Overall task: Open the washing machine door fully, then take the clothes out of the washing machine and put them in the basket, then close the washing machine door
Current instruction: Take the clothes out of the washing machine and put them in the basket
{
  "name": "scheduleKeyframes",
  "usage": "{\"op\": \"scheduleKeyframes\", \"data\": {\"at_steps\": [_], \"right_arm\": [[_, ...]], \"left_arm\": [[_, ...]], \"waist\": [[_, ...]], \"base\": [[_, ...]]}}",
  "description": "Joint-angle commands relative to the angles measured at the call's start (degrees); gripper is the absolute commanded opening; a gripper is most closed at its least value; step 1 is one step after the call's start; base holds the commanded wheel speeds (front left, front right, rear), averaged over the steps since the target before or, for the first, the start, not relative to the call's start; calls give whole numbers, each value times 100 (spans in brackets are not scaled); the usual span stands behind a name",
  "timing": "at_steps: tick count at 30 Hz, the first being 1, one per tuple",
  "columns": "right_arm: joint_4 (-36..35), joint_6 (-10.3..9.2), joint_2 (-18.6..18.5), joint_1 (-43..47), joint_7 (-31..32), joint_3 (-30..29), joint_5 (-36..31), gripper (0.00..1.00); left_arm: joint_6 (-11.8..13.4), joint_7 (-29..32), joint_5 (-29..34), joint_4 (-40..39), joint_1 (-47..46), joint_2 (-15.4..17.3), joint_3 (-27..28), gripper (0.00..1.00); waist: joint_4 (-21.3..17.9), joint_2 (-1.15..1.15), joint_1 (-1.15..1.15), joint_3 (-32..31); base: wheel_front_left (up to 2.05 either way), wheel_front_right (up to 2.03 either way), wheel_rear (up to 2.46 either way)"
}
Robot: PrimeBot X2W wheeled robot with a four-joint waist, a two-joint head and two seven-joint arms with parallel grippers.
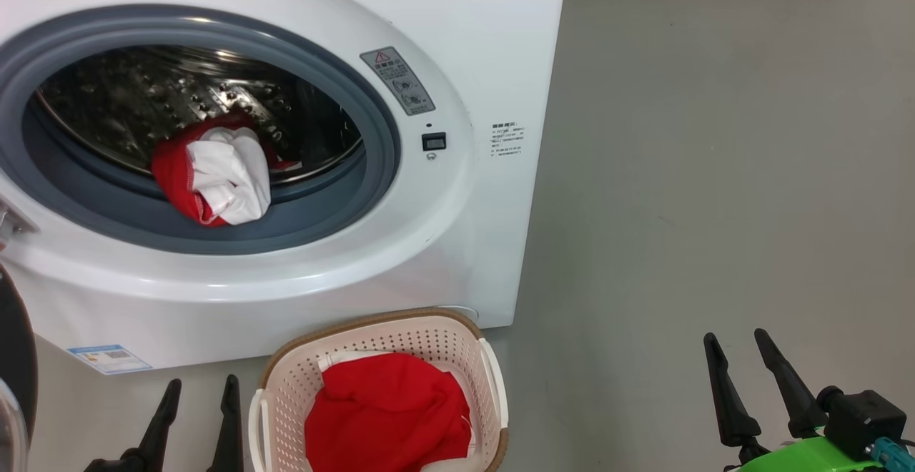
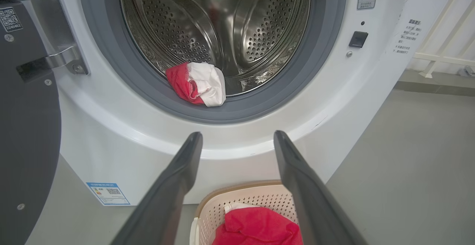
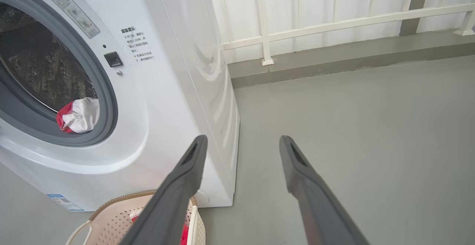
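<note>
Here's the big white front-loading washing machine [image 1: 457, 43] with its mouth wide open. Its smooth, shiny front curves inward to a matte grey-blue rubber ring [image 1: 343, 222]. Behind the ring the steel drum [image 2: 178, 26] gleams, its curved panels dotted with rows of small round holes.

The large round glossy black door [image 2: 26, 126] hangs out to the left on a bright metal hinge [image 2: 63, 57], and its flat dark inner face carries a small code sticker.

At the near lip of the drum lies a crumpled bundle of soft red and white cloth [image 1: 214, 175]. A white panel is folded over the red, a stitched red edge shows, and the bundle spills partly onto the rubber ring.

On the smooth grey floor [image 1: 715, 171], just in front of the machine, sits the small cream-white perforated plastic basket [image 1: 286, 393]. It is a rounded rectangle with a brown woven-look rim and white side handles. A second bright red garment [image 1: 389, 415] is heaped loosely inside it, showing white at the edges.

The left gripper [image 1: 202, 381] sits low, just left of the basket. Its two long, dark, tapering fingers are spread apart and hold nothing. The right gripper [image 1: 735, 336] is well off to the right over bare floor, its fingers also parted wide and empty. Past the machine's right side runs a white slatted railing [image 3: 334, 22].
</note>
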Motion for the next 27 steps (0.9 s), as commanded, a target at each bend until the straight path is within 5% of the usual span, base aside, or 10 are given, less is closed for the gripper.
{"op": "scheduleKeyframes", "data": {"at_steps": [1,13,27], "right_arm": [[-149,37,-65,-145,-36,116,-13,100],[-157,37,-14,-331,-36,149,-46,100],[-175,37,96,-734,-36,250,-137,100]], "left_arm": [[-32,-70,-12,-150,-98,49,215,100],[-32,-70,6,98,-523,10,222,100],[-32,-70,193,1168,-2343,171,300,100]], "waist": [[10,0,0,3],[52,0,0,245],[-32,0,0,958]], "base": [[0,0,0],[0,0,0],[0,0,0]]}}
